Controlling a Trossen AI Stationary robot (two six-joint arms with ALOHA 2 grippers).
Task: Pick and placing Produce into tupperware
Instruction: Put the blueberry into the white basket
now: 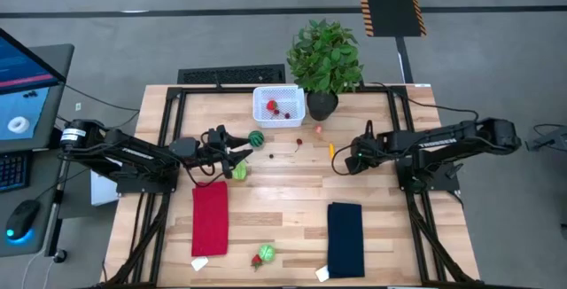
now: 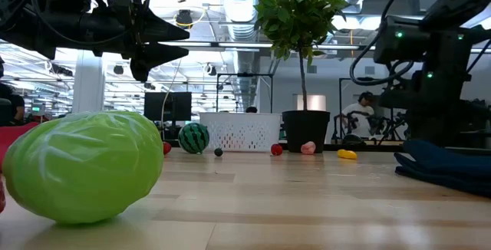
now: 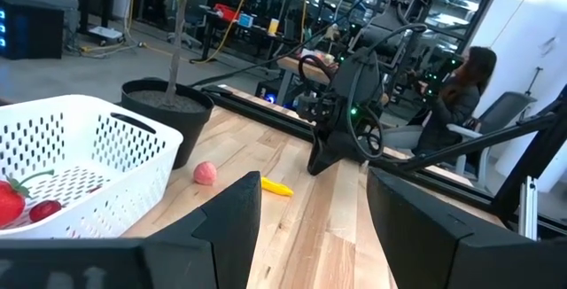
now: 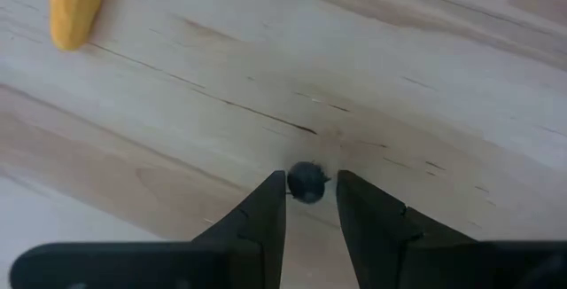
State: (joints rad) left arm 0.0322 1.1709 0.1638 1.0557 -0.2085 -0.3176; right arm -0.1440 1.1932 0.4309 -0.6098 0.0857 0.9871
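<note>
Right wrist view is showing my right jaws (image 4: 310, 191) part open around a small dark round berry (image 4: 306, 181) on the pale wooden worktop (image 4: 425, 76), well apart from the white perforated plastic basket (image 1: 266, 100). The berry is risking slipping out and rolling away. My left jaws (image 3: 310, 218) are hanging open and empty near the basket.

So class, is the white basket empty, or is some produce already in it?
Not empty. The basket holds a few red pieces; the left wrist view shows a strawberry and a cherry on its floor.
</note>
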